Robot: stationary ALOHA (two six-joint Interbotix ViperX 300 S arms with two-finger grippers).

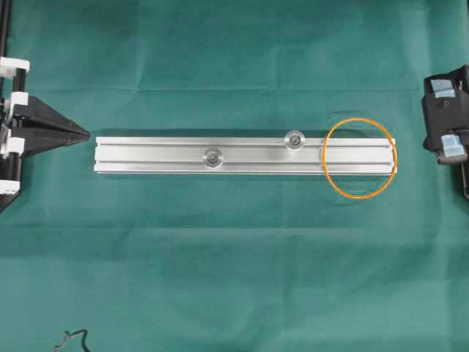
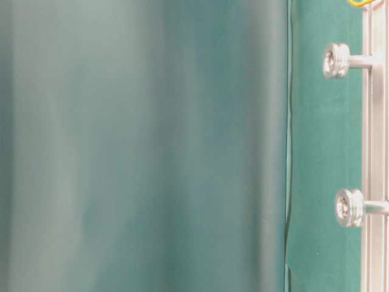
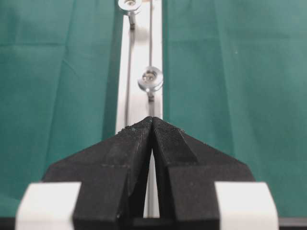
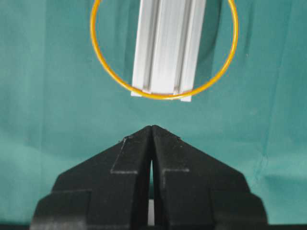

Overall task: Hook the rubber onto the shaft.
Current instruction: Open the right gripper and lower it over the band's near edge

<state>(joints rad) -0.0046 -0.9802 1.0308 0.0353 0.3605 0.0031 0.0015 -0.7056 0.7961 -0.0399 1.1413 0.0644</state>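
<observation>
Hanging just beyond the rail's right end, the right gripper [image 4: 152,128] is keeping its jaws pressed together on nothing, and the rubber [image 1: 360,158] is lying straight ahead of it, draped flat over that end of the silver rail [image 1: 245,155], whose long axis is running left to right. Farther left, two shafts [image 1: 294,138] are standing up from the rail, while the left gripper [image 1: 80,134], likewise closed and empty, is sitting off the far left end, well apart from the band, so the right arm is looking much the nearer

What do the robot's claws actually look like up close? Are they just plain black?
Mostly, yes. The left gripper and right gripper each have two matte black wedge-shaped fingers tapering to a point, with finely ribbed inner faces. White blocks sit behind the left one's fingers. From overhead, the right arm's black housing carries pale bluish tape-like patches.
</observation>
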